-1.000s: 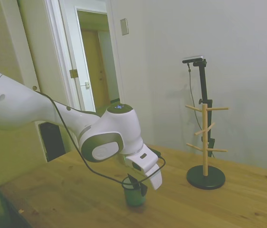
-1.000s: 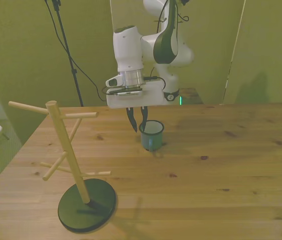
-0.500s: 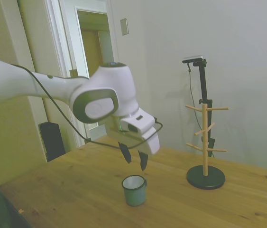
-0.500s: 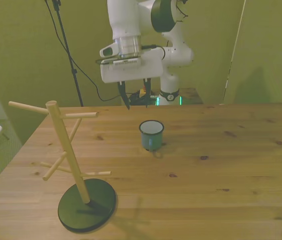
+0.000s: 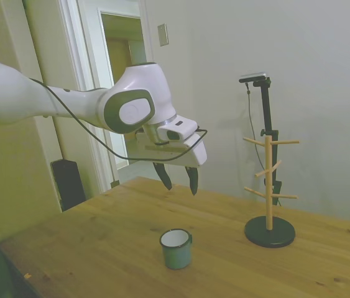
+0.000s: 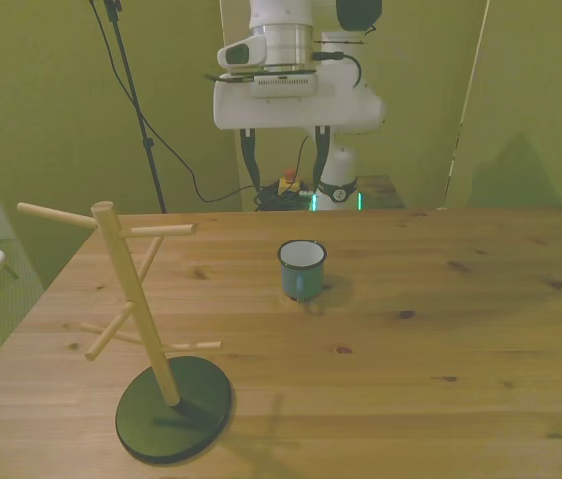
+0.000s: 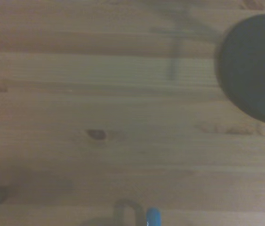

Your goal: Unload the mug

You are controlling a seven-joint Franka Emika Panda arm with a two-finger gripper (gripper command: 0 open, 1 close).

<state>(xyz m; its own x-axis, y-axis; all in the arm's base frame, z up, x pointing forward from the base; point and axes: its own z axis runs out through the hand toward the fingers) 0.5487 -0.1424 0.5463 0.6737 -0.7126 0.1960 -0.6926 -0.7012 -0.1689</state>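
Gripper (image 6: 282,160) has risen well clear since a second ago, fingers spread and empty; your mug (image 6: 301,268) stands upright on the table (image 6: 480,329), apart from the rack (image 6: 141,309), so unloading looks done.

My gripper (image 5: 179,184) hangs with fingers apart, high above the table (image 6: 440,329), open air beneath it. The mug (image 6: 301,268) stands alone and upright; bare wood surrounds it. The peg rack (image 6: 151,329) stands well apart, toward the front view's left
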